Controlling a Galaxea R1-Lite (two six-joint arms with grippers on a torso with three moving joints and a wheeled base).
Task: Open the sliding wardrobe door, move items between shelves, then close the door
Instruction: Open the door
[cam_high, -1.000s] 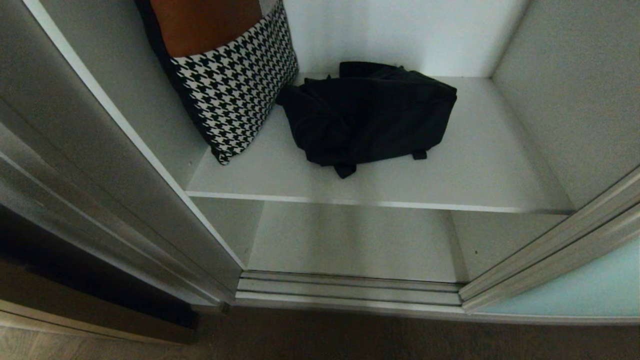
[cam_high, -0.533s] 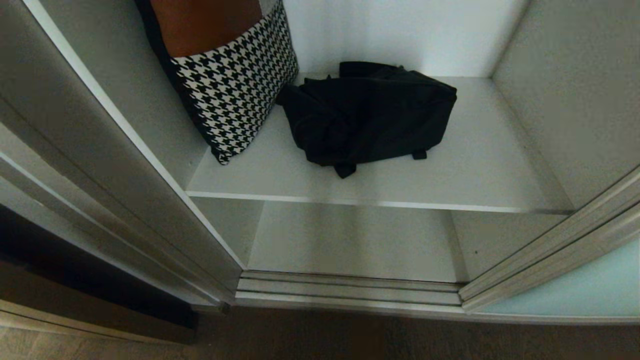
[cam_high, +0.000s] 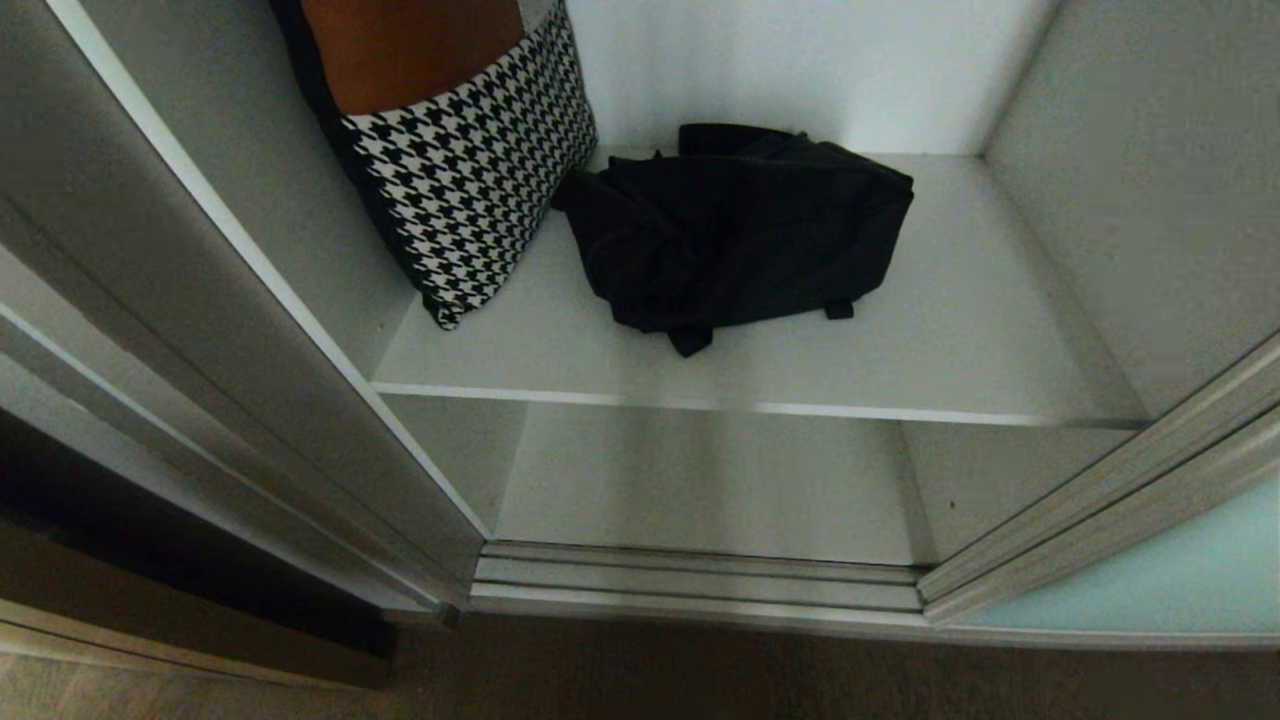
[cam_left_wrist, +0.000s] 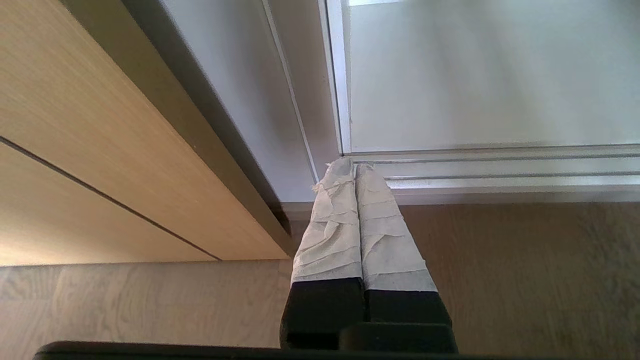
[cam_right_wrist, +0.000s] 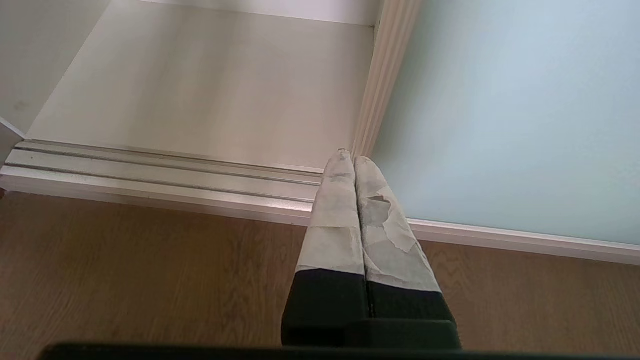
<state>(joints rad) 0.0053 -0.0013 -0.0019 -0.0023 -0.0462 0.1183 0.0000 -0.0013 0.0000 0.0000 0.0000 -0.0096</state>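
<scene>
Left to right: your left gripper (cam_left_wrist: 348, 167) hangs low over the wood floor (cam_left_wrist: 150, 300) by the floor track (cam_left_wrist: 500, 172), jaws closed, empty. On the upper shelf (cam_high: 900, 360): houndstooth pillow (cam_high: 470, 190) leaning on the left wall, black bag (cam_high: 740, 235) just beside it. Lower shelf (cam_high: 700, 490) below. Your right gripper (cam_right_wrist: 348, 159), jaws closed on nothing, sits near the sliding wardrobe door (cam_high: 1180, 580), slid right.
</scene>
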